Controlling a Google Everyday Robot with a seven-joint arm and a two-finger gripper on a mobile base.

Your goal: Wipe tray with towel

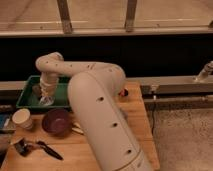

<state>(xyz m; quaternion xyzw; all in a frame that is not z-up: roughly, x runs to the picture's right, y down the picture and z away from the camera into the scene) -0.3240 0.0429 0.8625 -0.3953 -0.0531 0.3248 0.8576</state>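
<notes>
A green tray (26, 101) sits at the back left of the wooden table (90, 155). My white arm bends from the front of the view over to the left and reaches over the tray. The gripper (45, 98) is above the tray, near its middle, with a pale thing probably held in its fingertips. A dark lump, probably the towel (36, 90), lies just left of the gripper against the arm. I cannot tell whether the gripper touches it.
A paper cup (22, 119) and a purple bowl (55, 122) stand in front of the tray. A black-handled tool (39, 147) lies near the front left edge. A small red object (124, 92) sits at the back right. A ledge runs behind the table.
</notes>
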